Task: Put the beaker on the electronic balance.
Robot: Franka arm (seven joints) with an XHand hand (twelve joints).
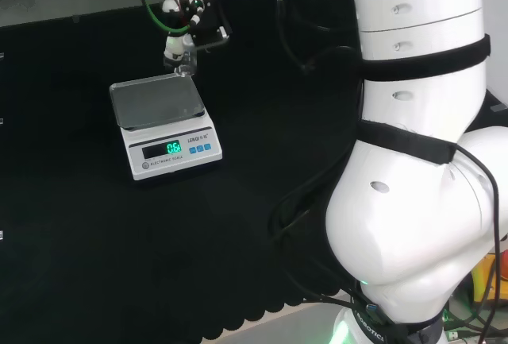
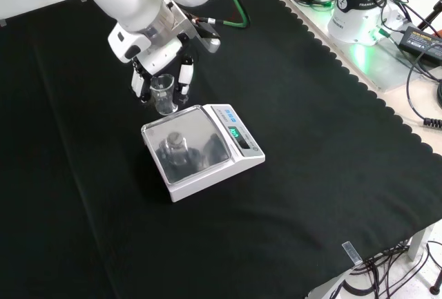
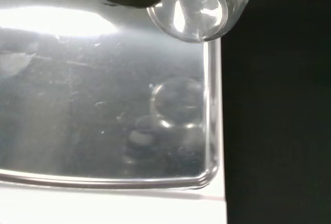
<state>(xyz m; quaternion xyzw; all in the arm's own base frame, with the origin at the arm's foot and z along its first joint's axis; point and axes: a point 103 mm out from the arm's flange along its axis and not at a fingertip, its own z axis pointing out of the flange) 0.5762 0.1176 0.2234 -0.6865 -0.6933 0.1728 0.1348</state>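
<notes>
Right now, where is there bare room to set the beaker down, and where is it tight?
The balance's steel pan is bare throughout. Open black cloth lies on every side of the balance. The tight spot is the pan's far corner in the head view, where the hand holds the beaker at its edge.

Beaker [image 2: 164, 94] in my fingers [image 2: 184, 78]: clear, glossy glass or plastic. Balance [image 2: 243, 162] body white smooth plastic; its pan [image 3: 103, 105] shiny scratched metal, mirror-like. Worktop [image 2: 311, 105] cloth black, matt.
</notes>
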